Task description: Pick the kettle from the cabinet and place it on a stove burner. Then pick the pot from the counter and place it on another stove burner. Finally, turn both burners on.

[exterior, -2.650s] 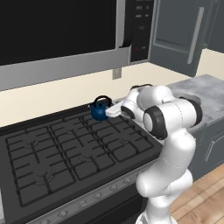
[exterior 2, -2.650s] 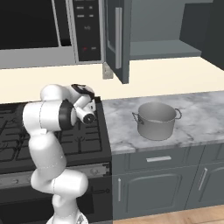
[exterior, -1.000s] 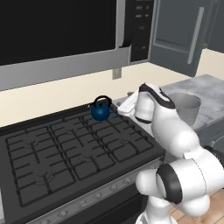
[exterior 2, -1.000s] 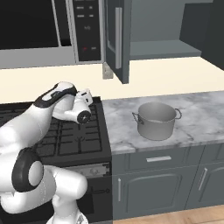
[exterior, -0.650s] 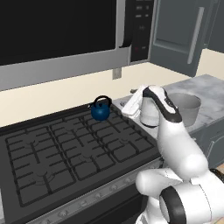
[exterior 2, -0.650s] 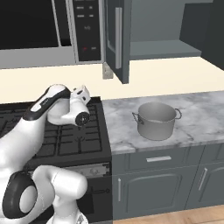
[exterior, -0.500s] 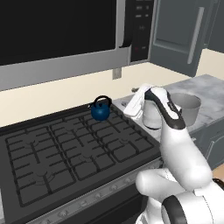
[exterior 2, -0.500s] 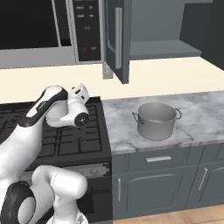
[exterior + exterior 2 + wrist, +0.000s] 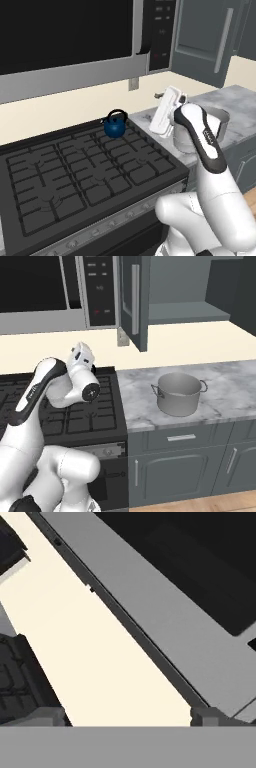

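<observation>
Marble counter (image 9: 225, 387) carried the grey pot (image 9: 177, 394) at right; the kettle (image 9: 115, 125) sat on a far burner (image 9: 120, 137). Fingers (image 9: 47, 716) stood apart, empty. Best swing right, descend over the rim.

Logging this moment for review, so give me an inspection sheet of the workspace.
Surface: marble counter right of the black stove.
Job's things: kettle stands on a rear stove burner; pot stands on the counter; cabinet door open, shelf bare.
Clutter: nothing seen.
Gripper: gripper raised, fingers apart, holding nothing, facing wall and microwave.
Cables: nothing seen.
Surroundings: cream wall, wall outlet, drawers below the counter.
</observation>
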